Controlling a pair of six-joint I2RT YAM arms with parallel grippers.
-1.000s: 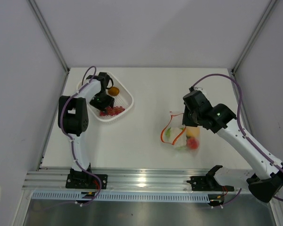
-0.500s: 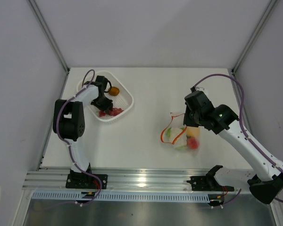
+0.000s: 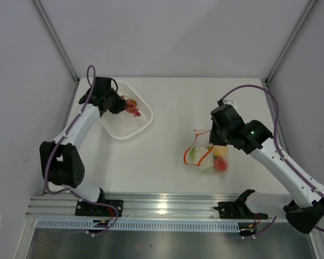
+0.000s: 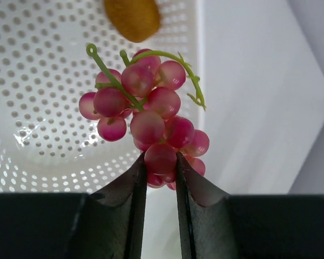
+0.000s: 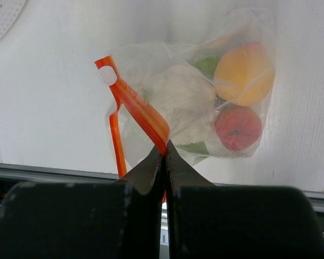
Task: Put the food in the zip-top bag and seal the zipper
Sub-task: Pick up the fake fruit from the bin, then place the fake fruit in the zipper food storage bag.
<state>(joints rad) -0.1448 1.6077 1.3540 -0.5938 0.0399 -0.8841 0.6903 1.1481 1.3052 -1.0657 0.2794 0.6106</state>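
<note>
My left gripper (image 4: 161, 162) is partly closed on the red grape cluster (image 4: 146, 116) and holds it by its lowest grapes above the white mesh basket (image 4: 43, 108). A brown piece (image 4: 132, 19) lies in the basket beyond the grapes. In the top view the grapes (image 3: 133, 109) hang at the basket's far right part. My right gripper (image 5: 163, 148) is shut on the red-orange zipper (image 5: 135, 105) of the clear zip-top bag (image 5: 151, 59), holding its mouth up. Inside the bag lie a yellow-orange piece (image 5: 244, 73), a red piece (image 5: 237, 128) and a white piece (image 5: 178, 94).
The basket (image 3: 124, 127) stands at the far left of the table, and the bag (image 3: 208, 156) lies right of centre. Grey walls close in the table on three sides. A metal rail (image 3: 162, 208) with the arm bases runs along the near edge.
The left gripper has closed on the grape cluster and lifted it out of the basket, with the arm stretching out toward the far left. The right arm and the bag have stayed put.
</note>
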